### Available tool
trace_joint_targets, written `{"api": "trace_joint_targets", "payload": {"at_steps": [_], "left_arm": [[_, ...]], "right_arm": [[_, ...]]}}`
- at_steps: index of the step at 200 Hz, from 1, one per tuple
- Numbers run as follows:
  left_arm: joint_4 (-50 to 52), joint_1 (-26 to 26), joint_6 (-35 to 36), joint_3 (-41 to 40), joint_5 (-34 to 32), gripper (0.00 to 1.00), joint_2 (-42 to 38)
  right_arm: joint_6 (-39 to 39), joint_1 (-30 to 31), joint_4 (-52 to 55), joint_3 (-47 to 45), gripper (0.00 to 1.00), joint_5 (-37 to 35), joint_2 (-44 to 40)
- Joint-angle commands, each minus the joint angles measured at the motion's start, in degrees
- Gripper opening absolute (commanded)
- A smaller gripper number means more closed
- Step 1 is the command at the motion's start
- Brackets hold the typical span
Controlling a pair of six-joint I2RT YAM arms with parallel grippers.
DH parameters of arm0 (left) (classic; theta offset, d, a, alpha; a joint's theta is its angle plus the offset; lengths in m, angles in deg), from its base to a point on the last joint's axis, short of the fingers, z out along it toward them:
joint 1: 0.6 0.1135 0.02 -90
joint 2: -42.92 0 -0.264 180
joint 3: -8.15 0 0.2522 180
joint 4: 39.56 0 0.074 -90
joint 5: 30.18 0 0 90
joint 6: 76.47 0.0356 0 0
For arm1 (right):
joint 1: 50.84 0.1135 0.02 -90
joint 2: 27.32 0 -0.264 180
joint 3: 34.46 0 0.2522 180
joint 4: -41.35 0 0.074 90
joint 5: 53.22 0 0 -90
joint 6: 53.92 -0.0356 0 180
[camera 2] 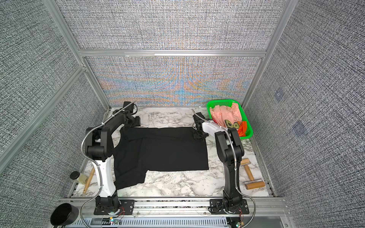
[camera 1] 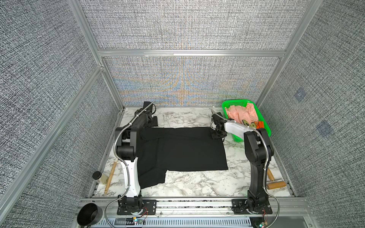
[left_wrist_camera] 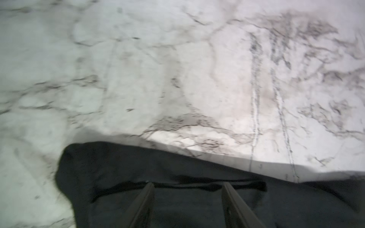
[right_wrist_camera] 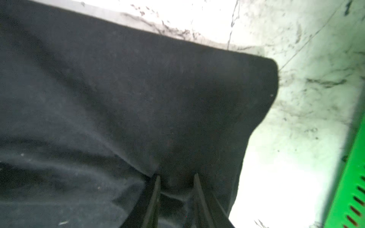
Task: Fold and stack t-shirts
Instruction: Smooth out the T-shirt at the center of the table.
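The black t-shirt lies spread, plain side up, on the marble table, and its far corner on the basket side is just beside the green basket, which holds the peach-pink tee. The right gripper sits on that corner with its jaws drawn in on a pucker of black cloth, and creases run out from the pinch. The left gripper is at the far corner away from the basket, where its fingers stand apart astride a ridge of cloth with nothing visibly pinched. The likely trouble is a lopsided fold. If the arms pull the far edge over while only the basket-side corner is held, the shirt would drag and skew. The small pinch could also slip out of the right jaws. The near sleeve, farthest from the basket, lies close by the left arm and may bunch or catch.
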Motion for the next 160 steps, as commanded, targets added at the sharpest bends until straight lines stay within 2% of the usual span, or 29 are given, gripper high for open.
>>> {"api": "trace_joint_targets", "payload": {"at_steps": [1, 91, 123, 160], "left_arm": [[3.8, -1.0, 3.1, 1.7, 2.3, 0.58, 1.5], [4.8, -4.7, 3.2, 5.9, 5.6, 0.51, 5.6], [7.2, -5.0, 2.4, 8.1, 3.6, 0.48, 8.0], [7.3, -5.3, 2.4, 7.5, 4.2, 0.42, 7.9]], "right_arm": [[-0.2, -0.1, 3.2, -0.2, 0.35, -2.1, 1.2], [-0.1, -0.1, 2.8, -0.3, 0.35, -1.8, 1.6], [-0.1, -0.2, 2.7, -0.2, 0.35, -1.8, 1.6], [-0.1, -0.2, 2.7, -0.6, 0.35, -2.1, 1.4]]}}
